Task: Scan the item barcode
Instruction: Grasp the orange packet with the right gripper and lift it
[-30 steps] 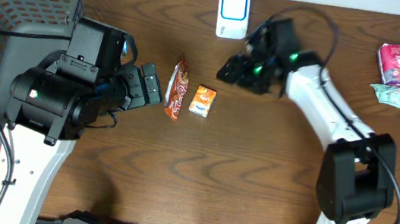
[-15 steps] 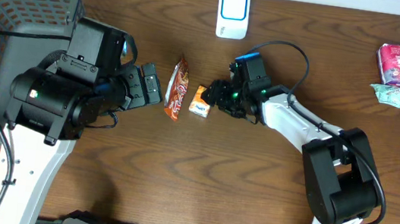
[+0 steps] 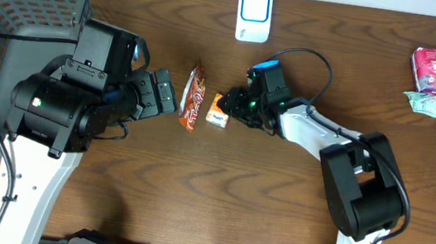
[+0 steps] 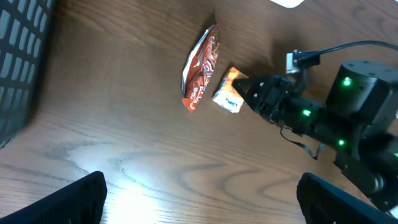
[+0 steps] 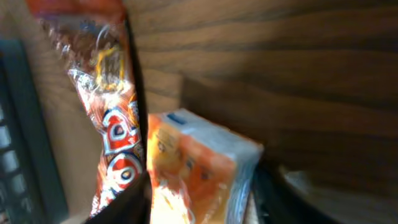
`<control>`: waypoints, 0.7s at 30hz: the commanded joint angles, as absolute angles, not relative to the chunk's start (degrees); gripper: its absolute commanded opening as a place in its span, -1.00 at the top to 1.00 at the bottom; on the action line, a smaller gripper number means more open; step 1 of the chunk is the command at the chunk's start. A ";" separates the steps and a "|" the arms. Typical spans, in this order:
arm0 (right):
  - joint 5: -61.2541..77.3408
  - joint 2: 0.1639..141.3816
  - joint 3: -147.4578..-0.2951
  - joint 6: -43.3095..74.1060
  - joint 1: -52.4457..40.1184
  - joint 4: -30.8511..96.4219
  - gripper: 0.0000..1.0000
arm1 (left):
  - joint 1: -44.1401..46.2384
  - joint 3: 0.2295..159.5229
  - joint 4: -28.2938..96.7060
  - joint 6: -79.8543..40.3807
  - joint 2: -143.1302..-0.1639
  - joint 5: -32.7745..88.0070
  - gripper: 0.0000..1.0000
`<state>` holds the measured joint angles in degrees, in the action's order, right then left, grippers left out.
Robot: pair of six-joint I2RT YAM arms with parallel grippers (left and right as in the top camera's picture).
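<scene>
Overhead, your right gripper (image 3: 235,107) sits against the small orange packet (image 3: 219,111). The packet lies on the wooden table (image 3: 272,220), just beside the red snack bag (image 3: 194,96). The white scanner (image 3: 254,14) stands well apart at the far edge.

In the left wrist view, your left gripper (image 4: 202,186) is spread wide and holds nothing; leave it idle.

In the right wrist view, the packet lies between the jaws, but I cannot tell whether they grip it. Centre on the packet alone, clear of the bag, and keep its printed faces uncovered.
</scene>
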<state>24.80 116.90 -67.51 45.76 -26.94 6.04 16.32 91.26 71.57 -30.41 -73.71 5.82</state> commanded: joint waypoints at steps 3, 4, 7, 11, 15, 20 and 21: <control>27.66 120.86 -66.92 46.68 -27.18 7.05 0.94 | 16.29 91.64 71.59 -30.55 -73.41 5.50 -0.96; 28.97 120.57 -67.09 46.70 -26.94 7.03 0.98 | 16.29 91.64 71.59 -30.55 -73.41 5.50 -0.96; 33.43 119.68 -68.20 46.04 -25.45 6.79 0.98 | 16.29 91.64 71.59 -30.52 -73.41 5.50 -0.95; 46.96 117.75 -71.35 39.77 -20.80 6.37 0.98 | 16.29 91.64 71.59 -30.55 -73.41 5.50 -0.96; 65.60 116.99 -73.73 38.50 -14.81 4.62 0.98 | 16.29 91.64 71.59 -30.52 -73.41 5.50 -0.96; 86.48 116.95 -73.82 34.92 -8.40 2.31 0.98 | 16.29 91.64 71.59 -30.52 -73.41 5.48 -0.96; 89.54 116.95 -73.82 33.82 -7.38 2.55 0.98 | 16.29 91.64 71.57 -30.52 -73.41 5.50 -0.96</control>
<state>71.13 118.26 -73.36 38.46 -9.13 2.24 16.34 91.26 71.57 -30.41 -73.71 5.82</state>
